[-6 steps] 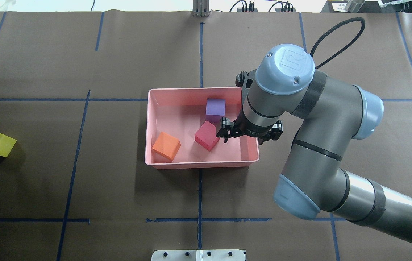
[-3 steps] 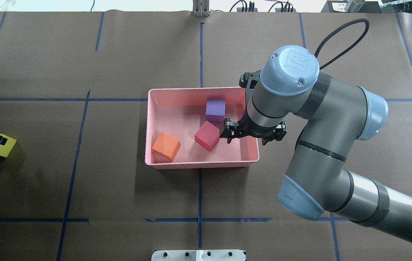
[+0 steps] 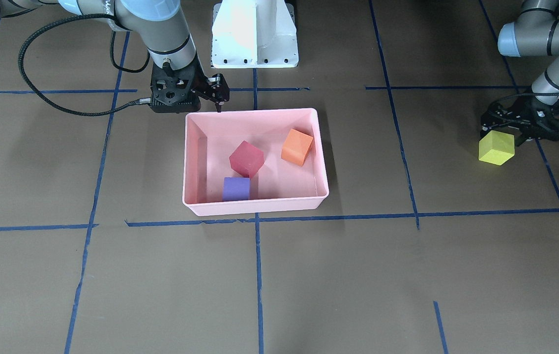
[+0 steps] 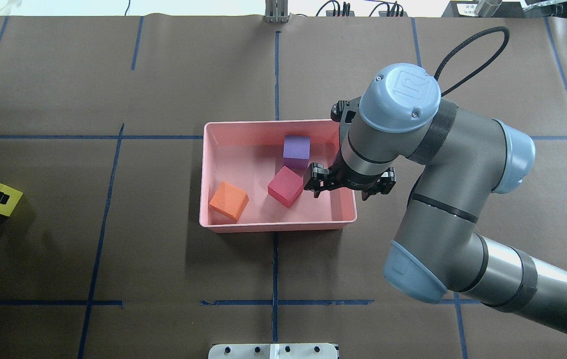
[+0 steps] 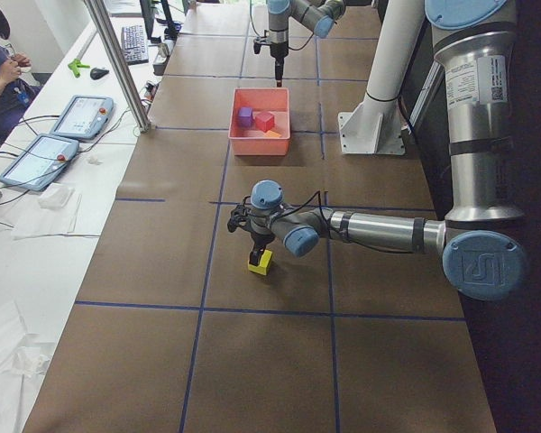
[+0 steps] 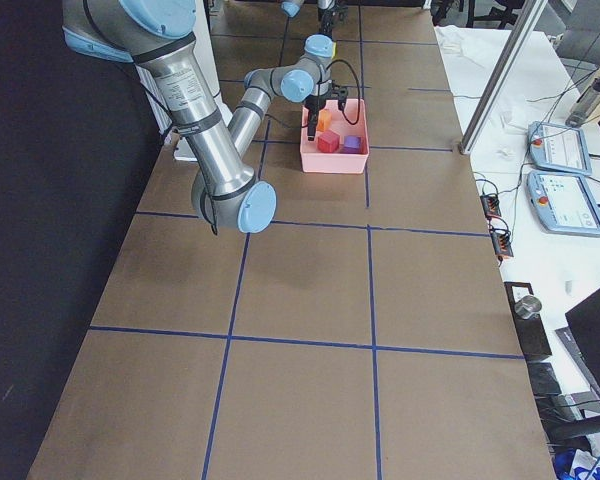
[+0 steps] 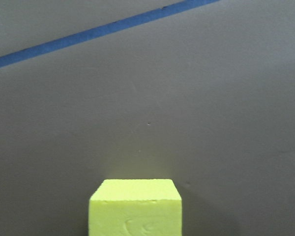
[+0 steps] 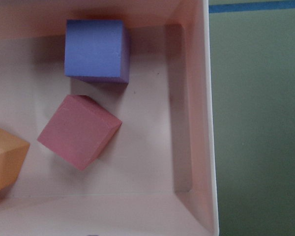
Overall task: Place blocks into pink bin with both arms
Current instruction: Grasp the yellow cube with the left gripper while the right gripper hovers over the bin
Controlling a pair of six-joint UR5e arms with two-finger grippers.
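Foam is my guess for these cubes: matte, small, likely light and a touch squashy, not slippery, so a gentle squeeze should do. In the front-facing view, the right gripper [image 3: 188, 98] hangs at upper left, by the back corner of the bin [image 3: 259, 205], with its fingers spread and nothing in them. The bin sits mid-frame and holds the purple cube [image 3: 236, 189] against the near wall, the red cube [image 3: 246, 158] cocked at an angle just behind it, and the orange cube [image 3: 297, 146] close to the right wall. Far right, well apart from the bin, the yellow cube [image 3: 496, 147] rests on the brown paper with the left gripper [image 3: 522, 129] close over it. Its fingers look spread, and I can't make out that they have hold of anything. I'd take that cube by two opposite flat faces, about halfway down. It lies askew to the tape lines, so the fingers should square up to the faces rather than catch the corners. The overhead view shows only a black sliver of the left gripper across the cube's top at the left edge, where the front view shows it whole. The overhead view also puts one right finger over the bin floor beside the red cube, which the front view hides. The left wrist view has the yellow cube at bottom centre, with no fingers in shot.
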